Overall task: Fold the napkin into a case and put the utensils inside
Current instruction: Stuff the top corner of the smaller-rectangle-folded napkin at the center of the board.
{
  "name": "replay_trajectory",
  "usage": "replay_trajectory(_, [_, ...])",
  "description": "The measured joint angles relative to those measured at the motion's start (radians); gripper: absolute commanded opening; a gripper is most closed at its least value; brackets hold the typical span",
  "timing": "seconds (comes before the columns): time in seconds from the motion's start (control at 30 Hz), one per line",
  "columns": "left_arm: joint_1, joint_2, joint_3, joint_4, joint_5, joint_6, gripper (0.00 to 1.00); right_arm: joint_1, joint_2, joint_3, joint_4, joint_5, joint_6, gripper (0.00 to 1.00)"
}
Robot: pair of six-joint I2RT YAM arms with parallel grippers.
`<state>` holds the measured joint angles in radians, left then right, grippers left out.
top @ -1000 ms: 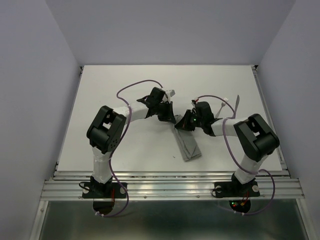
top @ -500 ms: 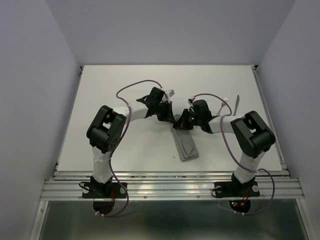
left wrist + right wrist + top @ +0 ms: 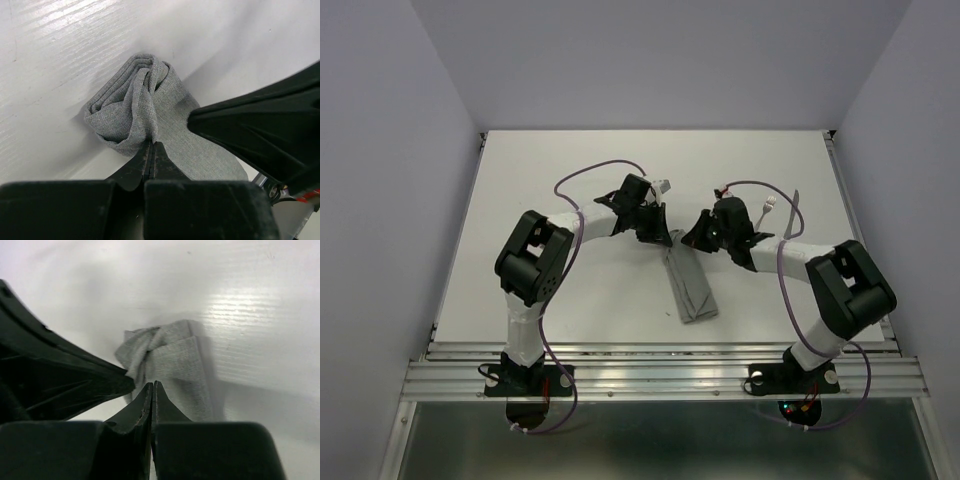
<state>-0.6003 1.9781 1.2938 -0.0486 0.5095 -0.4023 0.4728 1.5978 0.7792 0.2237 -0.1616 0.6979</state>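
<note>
The case (image 3: 688, 288) is a narrow, layered strip of mid-grey cloth lying near the middle of the bench (image 3: 580, 300), running from 11 o'clock to 5 o'clock. Its far end is bunched into crumpled folds and its near end is flat and squared. Two slim silver utensils lie well apart, toward 2 o'clock.

A folded grey napkin (image 3: 690, 295) lies on the white table (image 3: 570, 160).

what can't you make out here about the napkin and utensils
- Top view: napkin far end, hidden under the left gripper and right gripper.
- Top view: slim silver utensil on the right, too small to tell fork from knife; a second one shows beside it.
- Right wrist view: whether the shut right gripper pinches cloth; its fingertips cover the contact.
</note>
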Motion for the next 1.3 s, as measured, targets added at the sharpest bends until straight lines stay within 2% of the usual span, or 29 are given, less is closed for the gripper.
replay_trajectory(0.23, [0.0, 0.0, 0.001, 0.0, 0.005, 0.0, 0.0, 0.0, 0.111, 0.017, -0.007, -0.004, 0.016, 0.01])
replay_trajectory(0.93, [0.0, 0.005, 0.016, -0.001, 0.013, 0.0, 0.0, 0.0, 0.249, 0.095, 0.095, -0.108, 0.06, 0.01])
replay_trajectory(1.3, [0.004, 0.023, 0.029, -0.001, 0.015, 0.0, 0.0, 0.0, 0.228, 0.054, 0.145, -0.143, 0.097, 0.01])
